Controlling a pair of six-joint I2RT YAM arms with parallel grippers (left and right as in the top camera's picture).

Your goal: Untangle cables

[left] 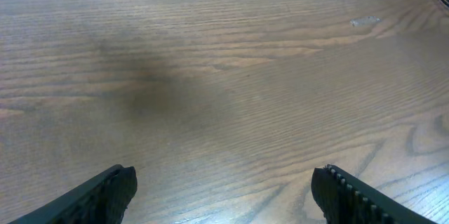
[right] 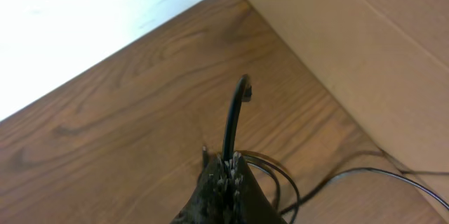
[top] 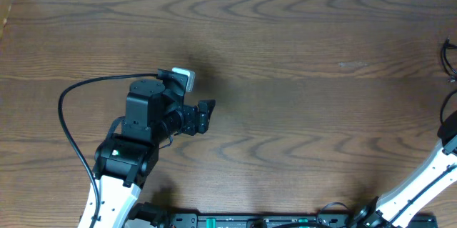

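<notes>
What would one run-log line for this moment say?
left hand: open, empty, over brown wooden table | right hand: shut on thin black cable, near table corner

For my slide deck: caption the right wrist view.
Right gripper pinches a black cable sticking up near the wooden table corner, beside a cardboard panel.

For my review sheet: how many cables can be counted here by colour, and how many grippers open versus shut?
Black cables: 2 certain, the one along the left arm and the black cable pinched in the right gripper; thin black loops beside it cannot be separated.
White cables: 0 in view.
Open grippers: 1, the left gripper.
Shut grippers: 1, the right gripper.
Total: 4 counted.
</notes>
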